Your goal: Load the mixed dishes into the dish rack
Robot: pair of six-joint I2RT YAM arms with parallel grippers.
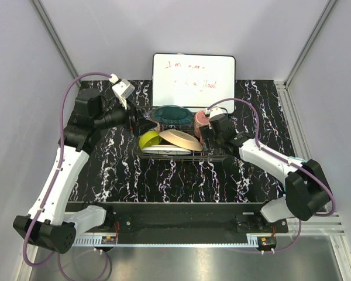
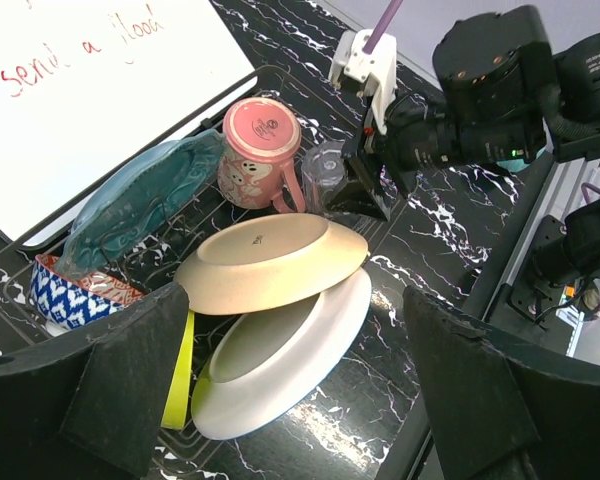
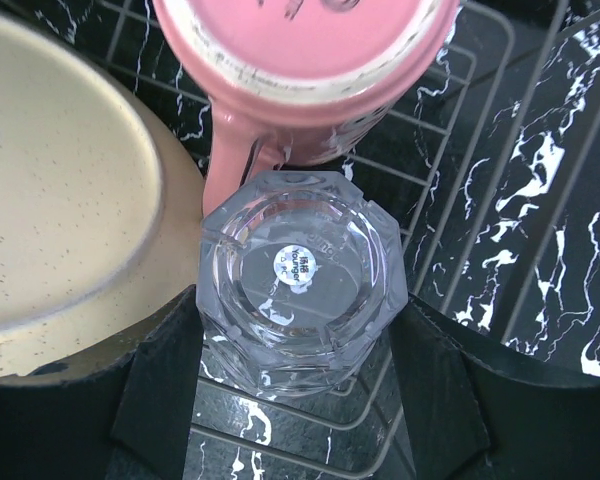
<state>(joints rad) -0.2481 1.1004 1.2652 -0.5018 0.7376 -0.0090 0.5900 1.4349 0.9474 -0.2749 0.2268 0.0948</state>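
The dish rack point(image 1: 217, 156) sits mid-table and holds the teal plate point(image 1: 172, 113), pink mug point(image 1: 202, 119), lime-green bowl point(image 1: 149, 139), peach plate point(image 1: 180, 139) and white plate point(image 1: 164, 150). In the left wrist view the peach plate point(image 2: 270, 262) leans over the white plate point(image 2: 280, 350), and a red-rimmed patterned bowl point(image 2: 75, 290) lies under the teal plate point(image 2: 145, 200). My left gripper point(image 2: 300, 400) is open and empty over these plates. My right gripper point(image 3: 302, 315) is shut on the upside-down clear glass point(image 3: 300, 290), which stands on the rack wires point(image 3: 460, 200) beside the mug point(image 3: 300, 60).
A white handwritten whiteboard point(image 1: 193, 73) leans behind the rack. The black marbled tabletop point(image 1: 123, 175) spreads to the left, right and front of the rack. The two grippers point(image 1: 145, 126) point(image 1: 207, 133) flank the rack's ends.
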